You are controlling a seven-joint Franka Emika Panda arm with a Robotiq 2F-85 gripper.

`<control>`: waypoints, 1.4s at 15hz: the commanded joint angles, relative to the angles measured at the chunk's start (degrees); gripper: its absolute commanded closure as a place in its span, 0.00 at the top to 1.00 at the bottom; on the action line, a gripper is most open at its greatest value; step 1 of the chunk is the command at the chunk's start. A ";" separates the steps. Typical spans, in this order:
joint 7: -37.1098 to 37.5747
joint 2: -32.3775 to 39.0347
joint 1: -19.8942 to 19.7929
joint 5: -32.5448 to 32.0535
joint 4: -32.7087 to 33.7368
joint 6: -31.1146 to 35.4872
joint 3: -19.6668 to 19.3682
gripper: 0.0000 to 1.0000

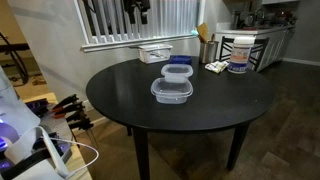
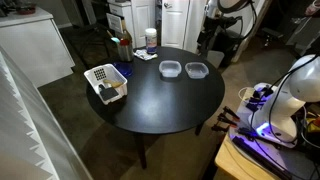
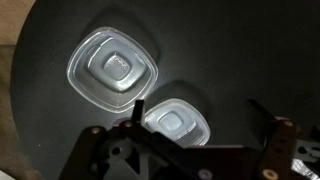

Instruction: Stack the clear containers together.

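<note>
Two clear containers sit side by side, apart, near the middle of the round black table (image 1: 120, 100). In an exterior view the nearer clear container (image 1: 171, 91) is all clear, and the farther one (image 1: 178, 71) is all clear too. Both also show in the other exterior view (image 2: 170, 69) (image 2: 197, 70). In the wrist view one tub (image 3: 113, 70) lies at upper left and the other (image 3: 176, 122) lies low, just inside the left finger. My gripper (image 3: 197, 102) is open and empty, above the table.
A white slatted basket (image 1: 155, 50) (image 2: 105, 82) stands at the table's edge. A white bucket with a blue label (image 1: 240, 52) and a small box (image 1: 215, 67) are at the far side. A metal holder with utensils stands near the rim.
</note>
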 commanded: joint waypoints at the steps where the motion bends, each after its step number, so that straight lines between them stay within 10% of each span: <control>1: -0.22 0.04 -0.79 0.28 0.09 -0.13 0.73 1.00; 9: -1.42 2.11 -0.39 2.23 0.47 1.57 0.04 1.00; 21: -0.84 26.47 -0.82 1.84 2.72 18.33 1.32 1.00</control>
